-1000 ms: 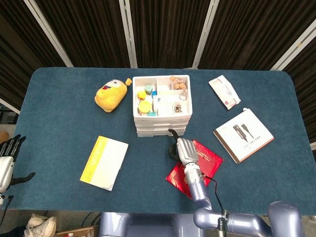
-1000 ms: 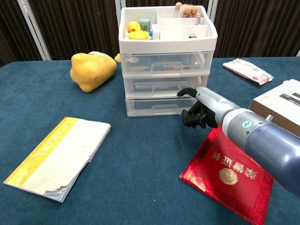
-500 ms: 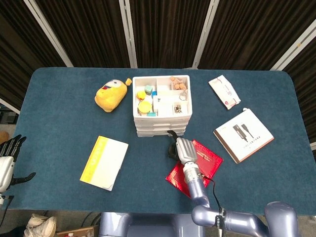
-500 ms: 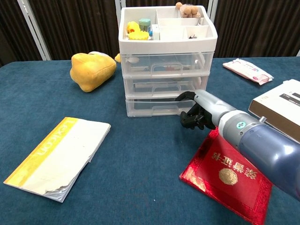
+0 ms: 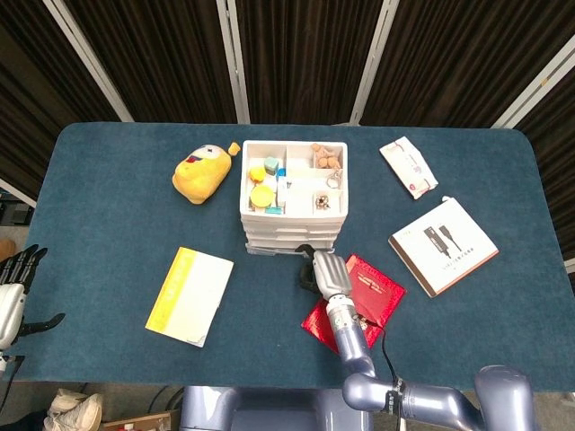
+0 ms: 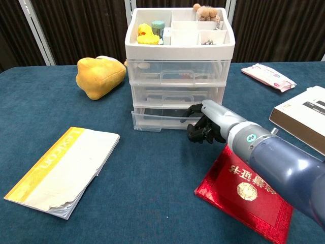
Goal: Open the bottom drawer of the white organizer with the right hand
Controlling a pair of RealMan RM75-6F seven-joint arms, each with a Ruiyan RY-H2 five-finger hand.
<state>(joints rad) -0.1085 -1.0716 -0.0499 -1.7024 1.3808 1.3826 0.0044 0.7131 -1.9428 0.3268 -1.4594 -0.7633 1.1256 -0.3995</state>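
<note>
The white organizer [image 6: 177,46] stands mid-table with three clear drawers and an open top tray of small items. Its bottom drawer [image 6: 157,119] sticks out a little past the two above, with a dark gap over its front. My right hand [image 6: 205,124] is at the drawer's right front, fingers curled and hooked on the drawer's front edge. From the head view, the organizer [image 5: 292,193] is seen from above with the right hand [image 5: 322,269] just in front of it. My left hand [image 5: 13,287] hangs at the far left off the table, fingers spread, holding nothing.
A red booklet [image 6: 249,195] lies under my right forearm. A yellow-and-white booklet [image 6: 63,170] lies at front left, a yellow plush [image 6: 99,76] left of the organizer. A white box [image 5: 443,245] and a tissue packet [image 5: 409,167] sit to the right.
My right hand moved left and closed onto the bottom drawer's front; the drawer has slid out a little, and the whole organizer shifted slightly towards me.
</note>
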